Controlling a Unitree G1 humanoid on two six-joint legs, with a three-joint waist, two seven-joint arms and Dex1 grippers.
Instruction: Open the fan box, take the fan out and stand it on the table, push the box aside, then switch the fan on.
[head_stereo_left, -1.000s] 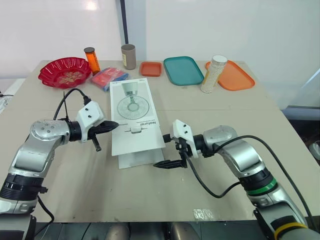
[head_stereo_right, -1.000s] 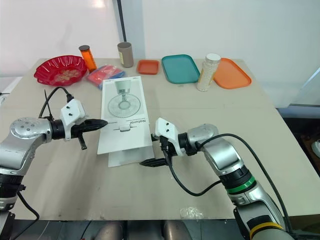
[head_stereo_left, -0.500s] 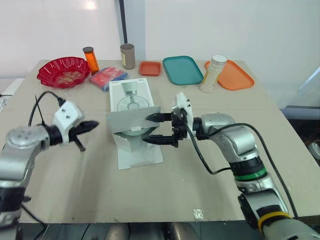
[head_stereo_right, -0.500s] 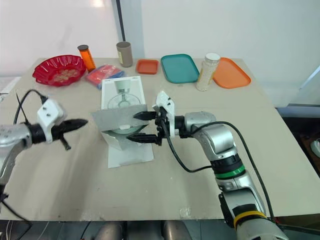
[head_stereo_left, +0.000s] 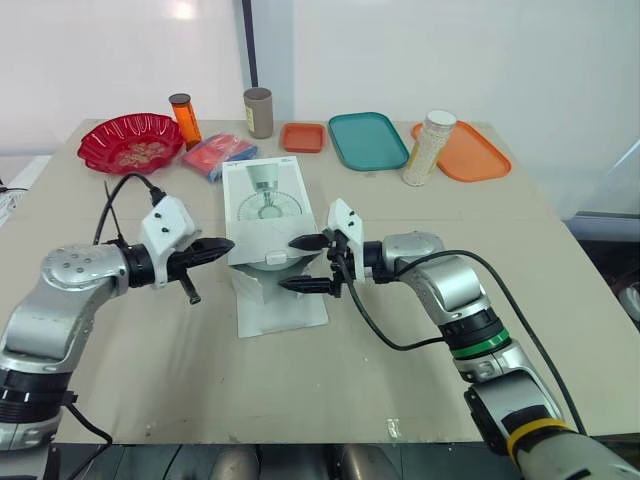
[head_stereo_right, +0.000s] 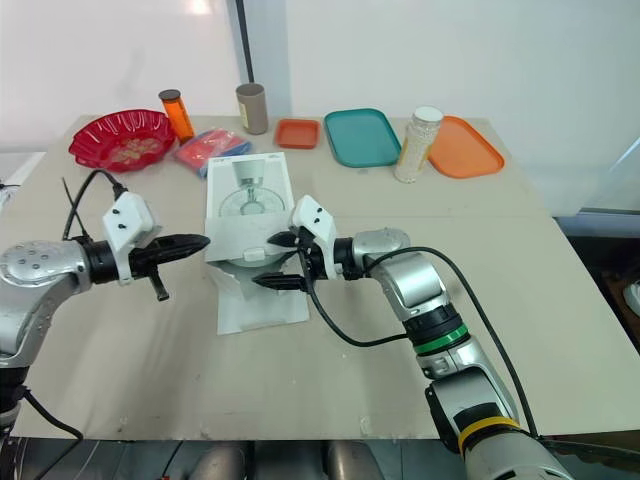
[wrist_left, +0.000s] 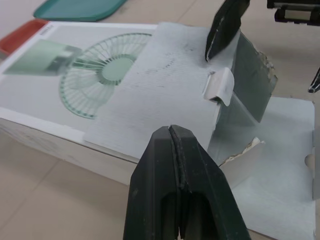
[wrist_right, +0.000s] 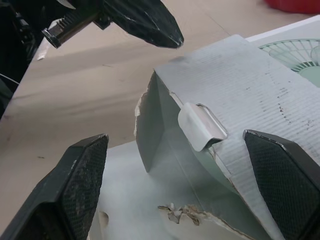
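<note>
- Fan box (head_stereo_left: 262, 195) lies flat mid-bench (head_stereo_left: 400, 350), with its near-end flap (head_stereo_left: 262, 243) raised and folded back over the top.
- Right claw (head_stereo_left: 303, 264) is released, fingers spread above and below the flap's free edge.
- Left claw (head_stereo_left: 226, 245) is clenched on nothing, tip just beside the box's left side.

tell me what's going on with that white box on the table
The robot is partway through opening the fan box. Its right gripper is open, with one finger on each side of the lifted lid flap. The left gripper is shut, its tip close to the flap's left edge. No fan stands on the table yet.
</note>
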